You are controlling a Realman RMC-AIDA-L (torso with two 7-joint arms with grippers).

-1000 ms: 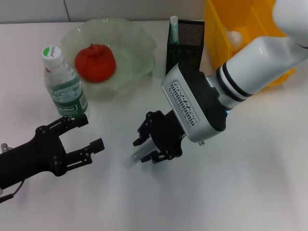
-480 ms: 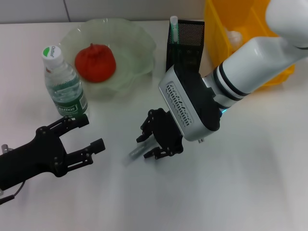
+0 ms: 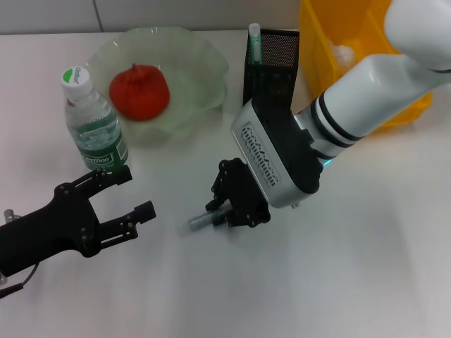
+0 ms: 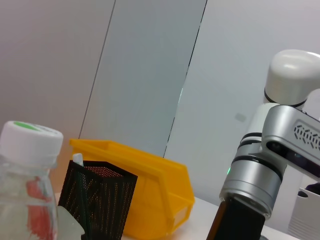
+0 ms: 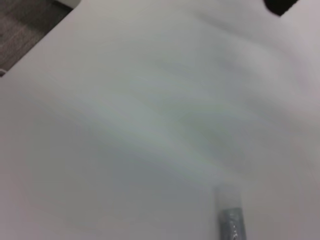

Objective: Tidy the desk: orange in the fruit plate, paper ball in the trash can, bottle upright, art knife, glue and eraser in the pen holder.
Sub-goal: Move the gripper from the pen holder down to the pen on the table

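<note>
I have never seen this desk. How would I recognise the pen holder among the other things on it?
Find the big yellow bin at the far right of the white desk. Directly to its left, between it and the pale green fruit plate, stands the pen holder. It is the only black mesh box there, upright, with a white stick poking out of one corner.

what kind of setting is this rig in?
Probably an office or lab desk mock-up: a white table with a black mesh pen holder, a yellow bin and a plate with an orange, backed by plain grey wall panels.
</note>
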